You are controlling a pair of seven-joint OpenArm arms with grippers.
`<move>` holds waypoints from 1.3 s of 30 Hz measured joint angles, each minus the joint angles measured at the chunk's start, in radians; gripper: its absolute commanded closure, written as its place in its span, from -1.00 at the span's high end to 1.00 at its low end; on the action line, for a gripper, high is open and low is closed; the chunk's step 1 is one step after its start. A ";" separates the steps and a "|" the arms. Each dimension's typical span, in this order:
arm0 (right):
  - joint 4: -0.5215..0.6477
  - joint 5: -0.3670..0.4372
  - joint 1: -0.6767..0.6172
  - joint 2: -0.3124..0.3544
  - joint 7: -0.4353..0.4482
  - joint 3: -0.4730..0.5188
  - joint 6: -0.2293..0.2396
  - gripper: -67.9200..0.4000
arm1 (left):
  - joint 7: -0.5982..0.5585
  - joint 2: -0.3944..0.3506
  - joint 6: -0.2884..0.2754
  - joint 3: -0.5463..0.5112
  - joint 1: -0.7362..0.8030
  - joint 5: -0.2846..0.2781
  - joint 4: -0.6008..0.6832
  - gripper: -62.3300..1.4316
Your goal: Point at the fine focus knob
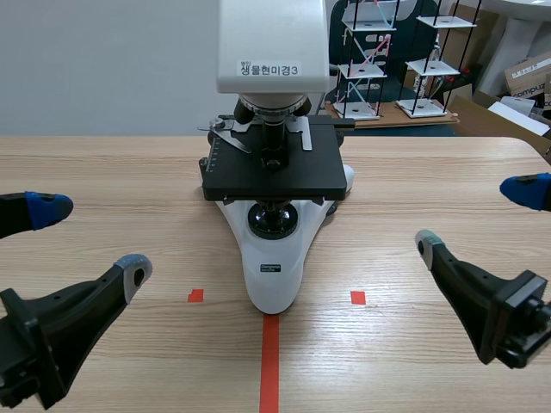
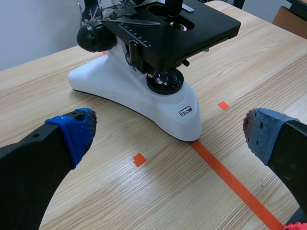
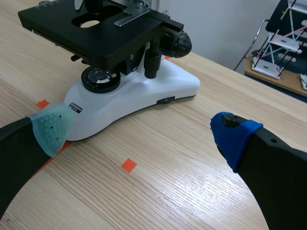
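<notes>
A white microscope (image 1: 274, 258) with a black stage (image 1: 275, 163) stands mid-table, its base toward me. In the left wrist view a black focus knob (image 2: 93, 36) sticks out from its side, well ahead of my left gripper (image 2: 170, 134). The right wrist view shows the matching black knob (image 3: 178, 44) on the other side, far ahead of my right gripper (image 3: 143, 130). Both grippers are open and hold nothing. In the scene view the left gripper (image 1: 90, 239) hangs left of the base and the right gripper (image 1: 476, 217) hangs right of it, neither touching the microscope.
An orange tape line (image 1: 269, 366) runs from the base toward me, with small orange squares (image 1: 195, 295) either side. Behind the table at the back right stand white-and-black frame models (image 1: 379, 60) and cardboard boxes (image 1: 527, 77).
</notes>
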 measured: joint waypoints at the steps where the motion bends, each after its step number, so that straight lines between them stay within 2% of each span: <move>1: 0.000 0.009 0.000 0.000 -0.018 0.000 0.000 0.84 | 0.000 0.000 0.000 0.000 0.000 0.000 0.000 1.00; 35: 0.000 -0.005 0.000 0.000 -0.015 0.000 0.000 0.82 | 0.000 0.000 0.000 0.000 0.000 0.000 0.000 1.00; 37: 0.000 -0.005 0.000 0.000 -0.015 0.000 -0.002 0.68 | 0.000 0.000 0.000 0.000 0.000 0.000 0.000 1.00; 39: 0.000 -0.006 0.004 0.000 -0.016 0.000 -0.023 0.34 | 0.000 0.000 0.000 0.000 0.000 0.000 0.000 1.00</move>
